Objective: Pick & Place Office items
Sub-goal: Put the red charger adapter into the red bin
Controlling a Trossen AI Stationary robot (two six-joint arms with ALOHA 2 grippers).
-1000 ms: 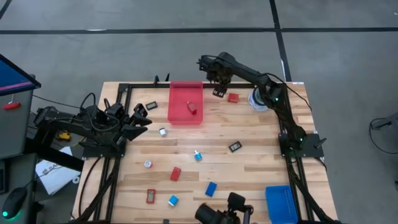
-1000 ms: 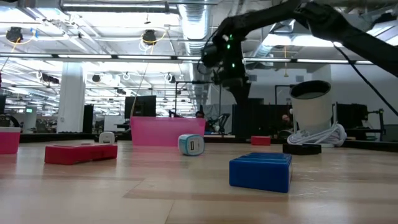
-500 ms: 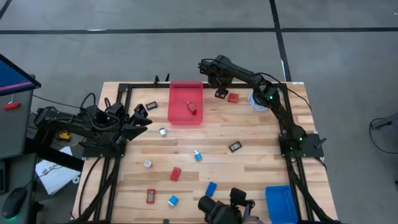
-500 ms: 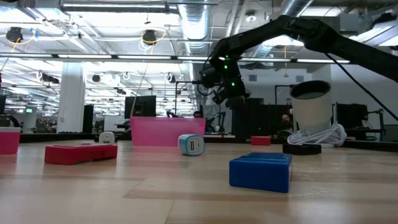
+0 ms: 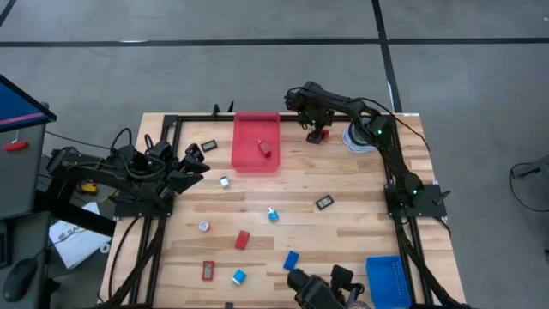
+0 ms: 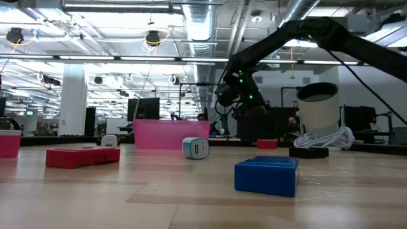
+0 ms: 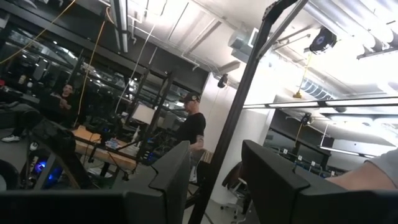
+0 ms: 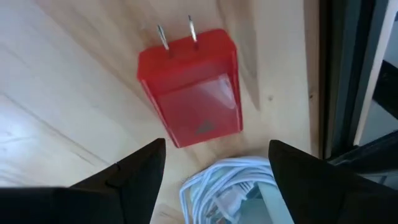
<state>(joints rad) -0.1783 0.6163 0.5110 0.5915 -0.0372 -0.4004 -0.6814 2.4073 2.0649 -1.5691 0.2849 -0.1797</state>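
Note:
A red plug block with two metal prongs lies flat on the wooden table near the far edge; in the high view it shows as a small red piece. My right gripper hangs open just above it, pointing steeply down, and touches nothing; it also shows in the high view and the low view. My left gripper waits open at the table's left side, raised and pointing into the room. Other office items lie scattered on the table, among them a blue block and a red block.
A red tray at the far middle holds one red piece. A round grey-white object with a coiled white cable sits right beside the red plug block. A blue tray lies near the right front corner. People stand in the room behind.
My right gripper has come down and gone toward the table's right edge, over the red plug block, tipping to point less steeply down. Its fingers have stayed open. The block has not moved.

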